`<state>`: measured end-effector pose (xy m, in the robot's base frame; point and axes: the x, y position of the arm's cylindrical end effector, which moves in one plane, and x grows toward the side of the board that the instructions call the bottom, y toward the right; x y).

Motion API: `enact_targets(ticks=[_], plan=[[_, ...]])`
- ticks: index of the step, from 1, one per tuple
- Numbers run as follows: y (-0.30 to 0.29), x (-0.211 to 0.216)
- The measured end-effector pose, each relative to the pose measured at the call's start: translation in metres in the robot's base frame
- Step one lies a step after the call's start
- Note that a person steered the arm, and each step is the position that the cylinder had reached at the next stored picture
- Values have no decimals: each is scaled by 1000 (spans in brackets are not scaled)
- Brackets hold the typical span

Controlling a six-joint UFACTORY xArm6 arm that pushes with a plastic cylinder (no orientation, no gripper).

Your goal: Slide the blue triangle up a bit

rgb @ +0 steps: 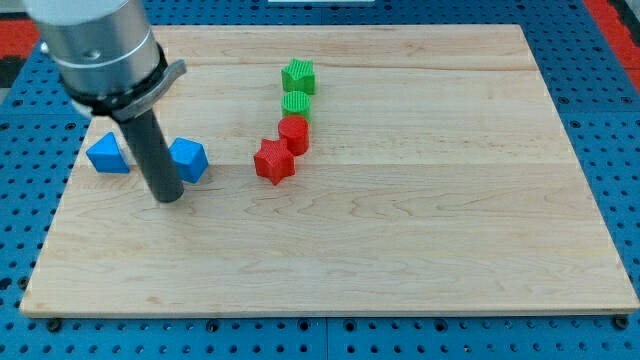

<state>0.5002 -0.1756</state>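
My tip [170, 197] rests on the wooden surface [400, 260] near the view's left side, at the bottom end of the dark rod that hangs from the grey arm head in the top left corner. The arm carries no gripper, so there is nothing to open or clench and nothing is held; the rod simply stands upright with its end on the wood.

The blue triangle [107, 155] lies to the view's left of the rod and a little above the tip, near but apart from it, close to the left edge of the surface. Its broad base runs roughly left to right along the bottom, and its narrower end points toward the view's top, so its long axis lies across the view.

On the other side of the rod, just beside it and partly hidden by it, sits a second blue block [189, 160] with several flat sides; its exact shape is hard to make out.

Farther to the view's right, a short line of blocks runs downward: a green star [298, 76] at the top, a rounded green block [297, 104] below it, a rounded red block [293, 133] touching that, and a red star [273, 162] at the lower left end.
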Motion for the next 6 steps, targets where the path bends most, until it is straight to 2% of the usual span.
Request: enact_targets(ticks=[1, 2, 5, 6], plan=[[-82, 7], [-97, -20], [-69, -72], [-127, -50]])
